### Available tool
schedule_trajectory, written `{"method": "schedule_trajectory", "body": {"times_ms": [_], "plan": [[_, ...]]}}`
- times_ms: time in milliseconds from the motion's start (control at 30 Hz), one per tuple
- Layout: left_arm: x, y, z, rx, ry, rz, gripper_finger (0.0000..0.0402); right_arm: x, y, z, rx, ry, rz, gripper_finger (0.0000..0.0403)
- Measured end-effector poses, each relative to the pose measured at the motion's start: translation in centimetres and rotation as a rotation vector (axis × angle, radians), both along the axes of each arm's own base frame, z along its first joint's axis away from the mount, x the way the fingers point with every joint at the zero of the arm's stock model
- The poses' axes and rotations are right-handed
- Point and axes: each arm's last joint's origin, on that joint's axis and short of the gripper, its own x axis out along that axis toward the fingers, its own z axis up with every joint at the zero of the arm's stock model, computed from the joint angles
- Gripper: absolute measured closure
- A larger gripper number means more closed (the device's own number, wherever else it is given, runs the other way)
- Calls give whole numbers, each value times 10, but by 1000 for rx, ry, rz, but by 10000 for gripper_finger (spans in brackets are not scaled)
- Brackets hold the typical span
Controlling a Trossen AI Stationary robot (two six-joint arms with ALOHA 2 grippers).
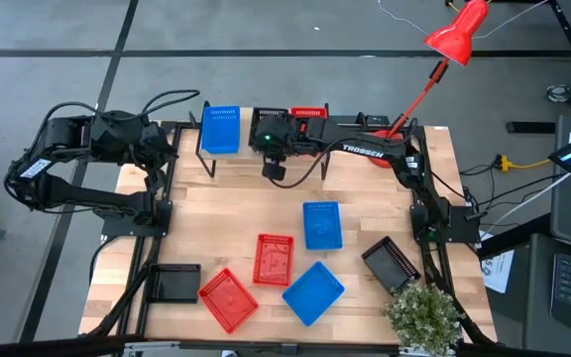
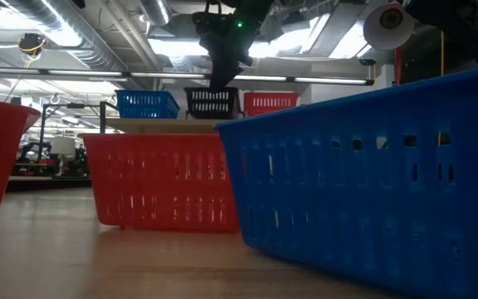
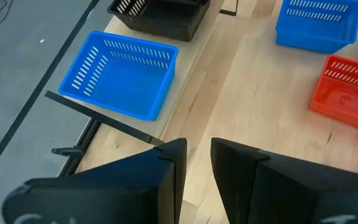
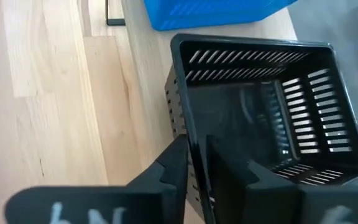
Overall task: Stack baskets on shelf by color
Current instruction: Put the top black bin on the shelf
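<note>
Blue basket (image 2: 372,178) looms nearest in the low view. Right pincer (image 4: 196,165) straddles the black basket's (image 4: 263,102) wall on the shelf (image 1: 246,154) at 12 o'clock — fingers slightly parted, grip unclear. Left pincer (image 3: 197,165) waits at 9 o'clock — slightly open, empty.

Three baskets (image 1: 221,129) sit side by side on the shelf (image 1: 209,156).

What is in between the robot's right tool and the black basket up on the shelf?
Nothing is. The right tool is already at the black basket on the shelf, with one finger on each side of the basket's wall. The basket sits between a blue basket and a red basket.
</note>
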Motion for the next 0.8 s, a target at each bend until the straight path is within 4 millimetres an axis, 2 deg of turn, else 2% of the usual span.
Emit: {"method": "schedule_trajectory", "body": {"times_ms": [300,467,700,800], "plan": [[0,0,0,-2,-1,2,335,2,1,1,32,-29,28,294],[0,0,0,-15,-6,16,335,5,7,7,-1,-64,64,286],[-1,0,-1,-16,-2,16,335,3,18,29,-86,-78,86,285],[-1,0,-1,-16,-2,16,335,2,13,42,-133,-124,100,285]]}}
